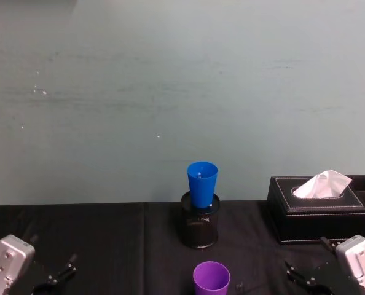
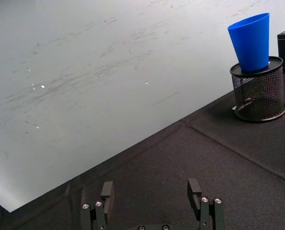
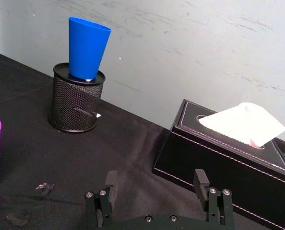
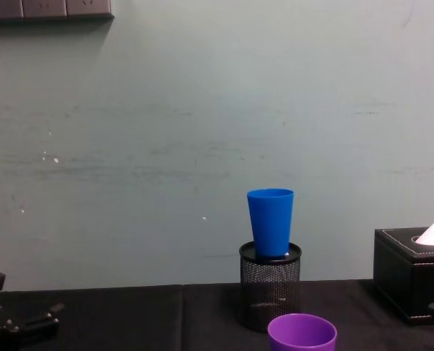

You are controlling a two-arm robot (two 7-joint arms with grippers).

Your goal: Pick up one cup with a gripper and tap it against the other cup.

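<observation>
Nearest the robot, the left gripper [image 2: 151, 191] hung low at about eight o'clock of the black cloth-covered table [image 1: 109, 239], its black fingers spread apart on nothing. The right gripper [image 3: 156, 184] sat at four o'clock, likewise parted and empty. Between them, at six o'clock, the tapered purple plastic tumbler [image 1: 211, 278] stood upright, mouth up, on the cloth. It looked light, thin-walled and smooth, so likely to slip or tip. A gentle squeeze across its wall just below the rim seemed the soundest hold. Toward twelve o'clock from it, the bright blue plastic tumbler [image 1: 202, 183] sat upright on the flat top of an upturned black mesh pen holder [image 1: 200, 227], perched high and probably easy to knock. A black stitched tissue box [image 1: 321, 206] lay at two o'clock.
</observation>
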